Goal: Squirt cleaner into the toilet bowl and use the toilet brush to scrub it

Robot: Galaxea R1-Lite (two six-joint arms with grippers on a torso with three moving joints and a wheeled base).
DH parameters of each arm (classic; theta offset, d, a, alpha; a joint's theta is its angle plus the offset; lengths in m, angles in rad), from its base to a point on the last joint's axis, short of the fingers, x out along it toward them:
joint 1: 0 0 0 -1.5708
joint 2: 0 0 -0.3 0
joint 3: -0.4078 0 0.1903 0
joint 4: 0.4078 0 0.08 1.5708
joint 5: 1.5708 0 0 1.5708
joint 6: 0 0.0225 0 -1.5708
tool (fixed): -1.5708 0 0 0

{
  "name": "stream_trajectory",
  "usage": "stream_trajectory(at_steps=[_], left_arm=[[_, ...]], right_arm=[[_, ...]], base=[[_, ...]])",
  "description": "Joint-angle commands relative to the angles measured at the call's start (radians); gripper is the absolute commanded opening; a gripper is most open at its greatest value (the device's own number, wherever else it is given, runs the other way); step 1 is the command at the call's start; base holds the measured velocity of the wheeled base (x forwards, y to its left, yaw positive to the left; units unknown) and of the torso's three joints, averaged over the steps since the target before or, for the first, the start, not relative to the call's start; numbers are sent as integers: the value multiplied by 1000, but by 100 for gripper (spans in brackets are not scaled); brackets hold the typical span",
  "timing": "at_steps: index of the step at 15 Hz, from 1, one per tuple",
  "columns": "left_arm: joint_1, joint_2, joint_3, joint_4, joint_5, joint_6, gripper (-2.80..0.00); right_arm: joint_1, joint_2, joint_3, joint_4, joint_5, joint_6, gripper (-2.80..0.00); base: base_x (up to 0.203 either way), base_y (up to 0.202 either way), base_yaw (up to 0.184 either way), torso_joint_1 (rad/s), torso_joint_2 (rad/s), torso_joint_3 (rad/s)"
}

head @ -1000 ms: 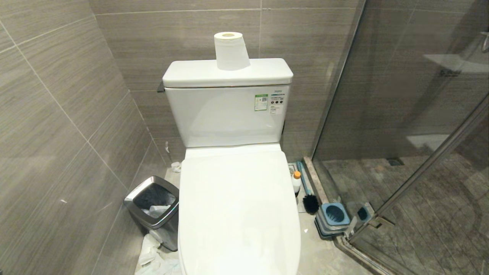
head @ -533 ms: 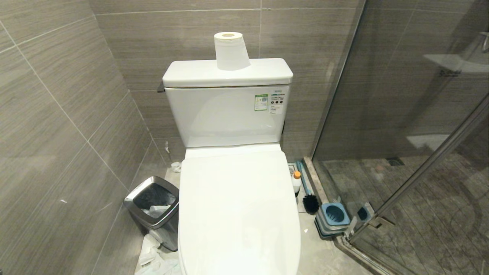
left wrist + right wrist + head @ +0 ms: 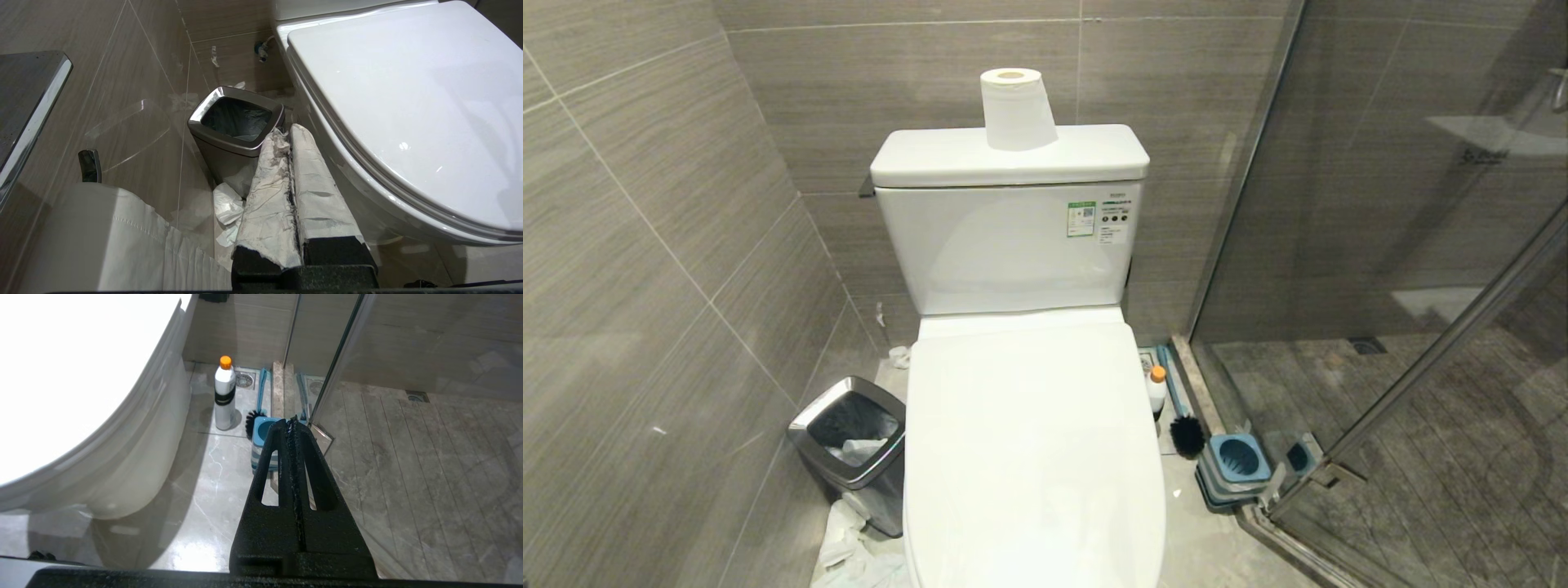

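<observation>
The white toilet bowl (image 3: 1029, 441) stands in the middle with its lid down, so its inside is hidden. To its right on the floor stands the cleaner (image 3: 1156, 390), a white bottle with an orange cap. The toilet brush (image 3: 1187, 435) lies beside it, its black head toward me. Neither arm shows in the head view. My left gripper (image 3: 288, 130) hangs shut and empty beside the toilet's left flank, its fingers wrapped in white. On the other side my right gripper (image 3: 291, 419) is shut and empty, short of the cleaner (image 3: 224, 394) and brush (image 3: 252, 422).
A steel-rimmed waste bin (image 3: 849, 449) stands left of the toilet with crumpled paper (image 3: 849, 547) on the floor by it. A toilet-paper roll (image 3: 1015, 109) sits on the tank. The blue brush holder (image 3: 1237, 461) stands against the glass shower partition (image 3: 1380, 245).
</observation>
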Motion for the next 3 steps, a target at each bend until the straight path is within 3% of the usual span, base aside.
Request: stream_trajectory(at_steps=[1, 3], left_arm=[[0, 1, 0, 0, -1, 0, -280], [0, 1, 0, 0, -1, 0, -280]], right_arm=[[0, 1, 2, -2, 0, 14, -280], [0, 2, 2, -2, -2, 16, -280]], base=[[0, 0, 0, 0, 0, 0], [0, 0, 0, 0, 0, 0]])
